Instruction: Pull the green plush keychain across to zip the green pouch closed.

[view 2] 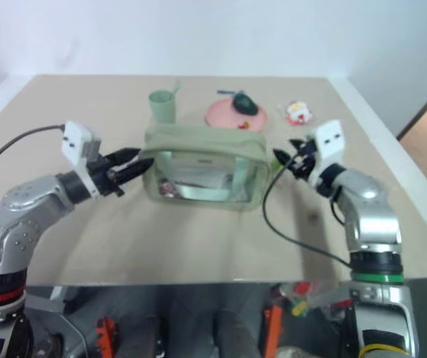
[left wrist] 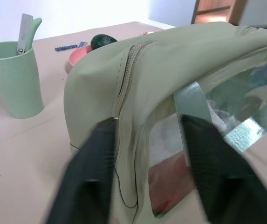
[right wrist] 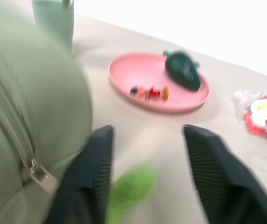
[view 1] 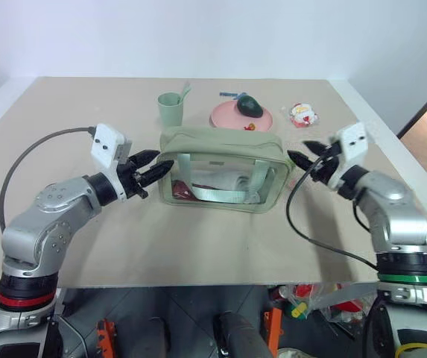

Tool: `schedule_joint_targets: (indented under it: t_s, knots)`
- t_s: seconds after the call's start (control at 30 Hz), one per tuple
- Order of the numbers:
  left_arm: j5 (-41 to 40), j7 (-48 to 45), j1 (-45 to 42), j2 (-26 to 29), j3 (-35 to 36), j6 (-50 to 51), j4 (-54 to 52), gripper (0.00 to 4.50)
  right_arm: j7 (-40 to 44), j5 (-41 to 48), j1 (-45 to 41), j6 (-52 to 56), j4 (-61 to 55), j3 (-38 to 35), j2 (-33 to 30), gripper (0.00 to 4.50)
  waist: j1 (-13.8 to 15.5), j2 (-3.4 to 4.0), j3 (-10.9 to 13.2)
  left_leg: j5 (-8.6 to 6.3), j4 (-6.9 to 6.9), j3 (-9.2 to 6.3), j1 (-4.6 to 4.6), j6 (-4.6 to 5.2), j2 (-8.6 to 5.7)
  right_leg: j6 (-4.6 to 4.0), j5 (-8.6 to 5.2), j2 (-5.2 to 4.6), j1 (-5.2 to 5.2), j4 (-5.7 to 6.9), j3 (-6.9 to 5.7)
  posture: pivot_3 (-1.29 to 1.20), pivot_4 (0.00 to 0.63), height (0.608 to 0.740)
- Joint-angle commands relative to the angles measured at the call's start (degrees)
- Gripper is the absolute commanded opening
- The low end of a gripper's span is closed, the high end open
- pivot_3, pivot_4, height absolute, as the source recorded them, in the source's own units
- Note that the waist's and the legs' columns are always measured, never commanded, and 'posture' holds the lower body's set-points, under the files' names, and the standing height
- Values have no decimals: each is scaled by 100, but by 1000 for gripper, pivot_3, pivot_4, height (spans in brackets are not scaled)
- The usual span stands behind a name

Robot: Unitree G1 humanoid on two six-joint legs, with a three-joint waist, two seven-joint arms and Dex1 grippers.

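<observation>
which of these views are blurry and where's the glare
Right wrist view: motion-blurred throughout, the green plush keychain only a lime smear between the right gripper fingers. Left wrist view: the green pouch sharp, the left gripper fingers soft and out of focus. Left eye view: reflections on the pouch's clear window. Right eye view: slightly softer overall.

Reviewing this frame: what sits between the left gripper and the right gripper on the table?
The green pouch lies between the left gripper and the right gripper, one at each end, as the left eye view shows.
</observation>
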Motion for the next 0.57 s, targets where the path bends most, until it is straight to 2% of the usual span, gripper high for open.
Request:
schedule_joint_targets:
  t_s: [0.03,0.1,0.13,0.27,0.37,0.57]
  knots:
    - [-345,-330,-216,316,446,63,0,3731,430,752,8,272,-720,-556,-336,3804,-5,0,0,0,-1,-1,0,0,1,-1,-1,1,0,0,-1,0,150,740]
    - [-582,-510,-271,451,597,160,56,4408,522,1007,101,434,-891,-685,-426,4470,-10,0,0,-1,-4,-1,3,1,1,-2,-3,1,1,0,-2,0,150,740]
    - [-689,-606,-287,527,658,201,69,4466,550,1099,150,497,-966,-736,-474,4497,-10,0,0,-1,-4,-1,4,2,3,-3,-4,2,1,0,-3,0,150,740]
    - [-987,-1134,-71,998,942,302,33,4466,875,1718,498,937,-1416,-1029,-737,4497,-6,0,0,-1,-2,-1,3,2,2,-4,-4,1,1,0,-2,0,150,740]
    - [-826,-1354,376,1283,1017,107,-79,4466,1084,2184,939,1338,-1921,-1158,-967,4497,-9,2,0,-2,-5,2,3,2,1,-6,-10,-1,-1,0,-1,0,150,740]
    - [29,-874,1162,1033,872,-652,-280,4466,540,2234,1595,1578,-2546,-1224,-954,4497,1,1,0,-3,-4,0,6,5,3,-30,-26,-4,1,0,-5,0,150,740]
